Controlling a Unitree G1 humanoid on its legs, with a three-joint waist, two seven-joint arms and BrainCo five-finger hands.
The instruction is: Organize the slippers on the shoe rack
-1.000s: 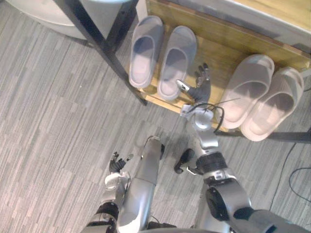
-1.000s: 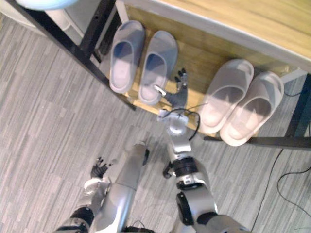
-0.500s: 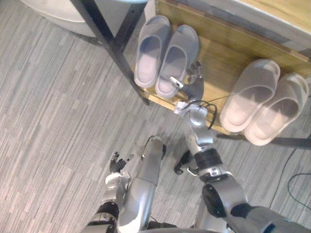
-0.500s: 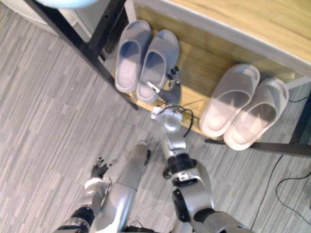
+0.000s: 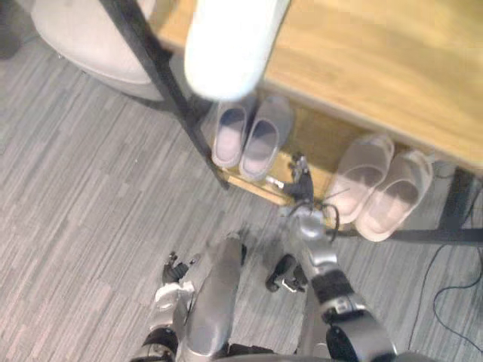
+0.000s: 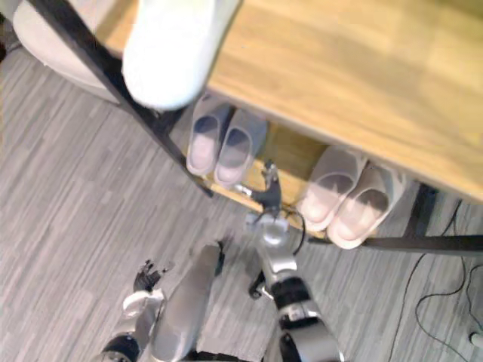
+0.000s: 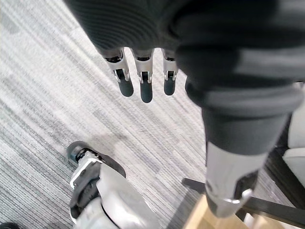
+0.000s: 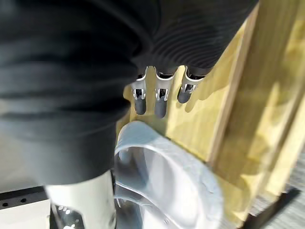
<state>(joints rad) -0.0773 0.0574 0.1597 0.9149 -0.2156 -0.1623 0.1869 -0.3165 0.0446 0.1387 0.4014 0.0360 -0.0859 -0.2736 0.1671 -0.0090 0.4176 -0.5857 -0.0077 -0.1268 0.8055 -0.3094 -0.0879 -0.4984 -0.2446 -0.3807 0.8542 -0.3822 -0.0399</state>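
Standing on grey carpet (image 5: 90, 196) — rack (image 5: 377, 75): wooden shelves, black legs.
Pale slippers (image 5: 358, 177): pair side by side, bottom shelf, right end.
Grey slippers (image 5: 264, 139): pair side by side, same shelf, left end, apart from the pale ones.
Right hand (image 5: 301, 181): at the shelf's front edge between the pairs, just beside the grey ones — fingers straight, holding nothing.
Left hand (image 5: 175, 270): low over the carpet, fingers loose, empty.

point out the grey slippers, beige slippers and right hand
grey foam slipper pair (image 5: 260, 151), left eye view, footbed
beige foam slipper pair (image 5: 355, 185), left eye view, footbed
right hand (image 5: 302, 181), left eye view, dark back
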